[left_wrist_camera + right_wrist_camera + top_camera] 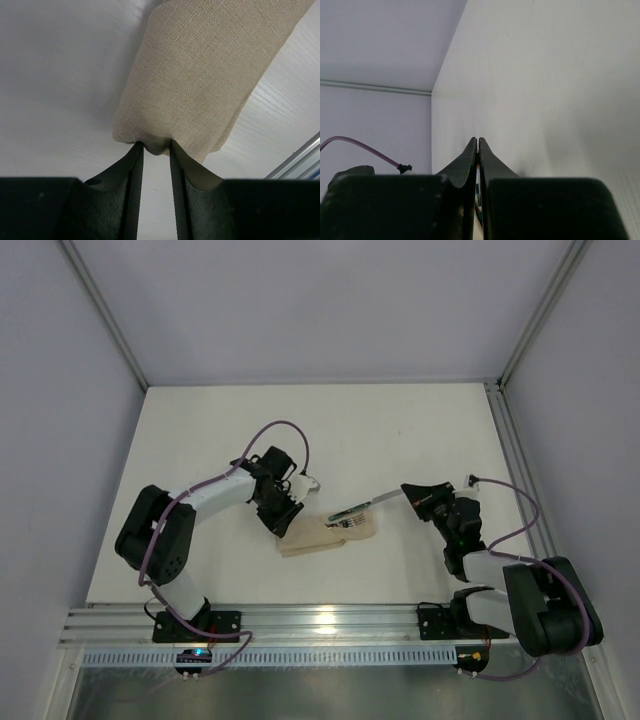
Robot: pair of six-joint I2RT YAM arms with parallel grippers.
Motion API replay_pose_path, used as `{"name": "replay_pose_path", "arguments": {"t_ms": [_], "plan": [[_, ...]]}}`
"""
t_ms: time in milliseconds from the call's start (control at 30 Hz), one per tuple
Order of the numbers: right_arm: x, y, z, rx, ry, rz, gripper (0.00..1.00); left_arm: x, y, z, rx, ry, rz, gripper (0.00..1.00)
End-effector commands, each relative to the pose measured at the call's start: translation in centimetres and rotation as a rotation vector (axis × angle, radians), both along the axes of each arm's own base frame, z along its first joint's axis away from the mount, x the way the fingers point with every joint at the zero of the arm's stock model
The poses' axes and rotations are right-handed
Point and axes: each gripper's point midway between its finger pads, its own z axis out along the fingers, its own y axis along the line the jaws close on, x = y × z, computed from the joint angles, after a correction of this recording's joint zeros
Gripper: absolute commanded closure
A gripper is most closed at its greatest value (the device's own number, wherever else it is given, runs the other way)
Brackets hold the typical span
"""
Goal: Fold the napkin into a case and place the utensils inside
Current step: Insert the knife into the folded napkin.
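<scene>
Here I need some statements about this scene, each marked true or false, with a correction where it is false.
1. The folded beige cloth packet lies on the white table. True.
2. The left gripper hovers far from the packet. False: its fingertips pinch one end of the cloth.
3. The right gripper is wide open. False: its jaws are shut on a slim silver-ended utensil.
4. The utensil's other end reaches the packet. True.
</scene>
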Motion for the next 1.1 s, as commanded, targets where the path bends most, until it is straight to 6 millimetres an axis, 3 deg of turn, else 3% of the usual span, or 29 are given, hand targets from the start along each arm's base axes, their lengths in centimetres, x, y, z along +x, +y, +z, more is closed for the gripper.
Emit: {"name": "replay_pose_path", "arguments": {"t_ms": [0,333,467,500,533,733,900,1067], "plan": [[1.2,-0.7,1.8,-0.017,-0.076,-0.044,0.96,-0.2,-0.6,-0.2,-0.034,0.014,-0.008,0.72],[0.0,1.5,-1.2,0.04,-0.012,0.049,0.96,-0.4,-1.0,-0.1,-0.054,0.026,-0.015,0.73],[0.5,3.7,-0.5,0.081,-0.051,0.081,0.96,-0.5,-1.1,-0.1,-0.061,0.03,-0.016,0.73],[0.5,4.1,-1.5,0.095,-0.022,0.082,0.96,-0.6,-1.1,-0.1,-0.062,0.031,-0.017,0.73],[0.5,5.2,-0.7,0.116,-0.053,0.103,0.96,-0.5,-1.1,0.0,-0.063,0.03,-0.017,0.73],[0.1,8.0,-1.8,0.194,-0.045,0.127,0.96,-0.6,-1.1,0.1,-0.068,0.029,-0.018,0.73],[0.1,8.9,-2.8,0.146,-0.047,0.101,0.96,-0.6,-1.2,0.1,-0.072,0.028,-0.02,0.73],[0.3,9.6,-1.9,0.107,-0.088,0.113,0.96,-0.7,-1.2,0.1,-0.071,0.029,-0.02,0.73]]}}
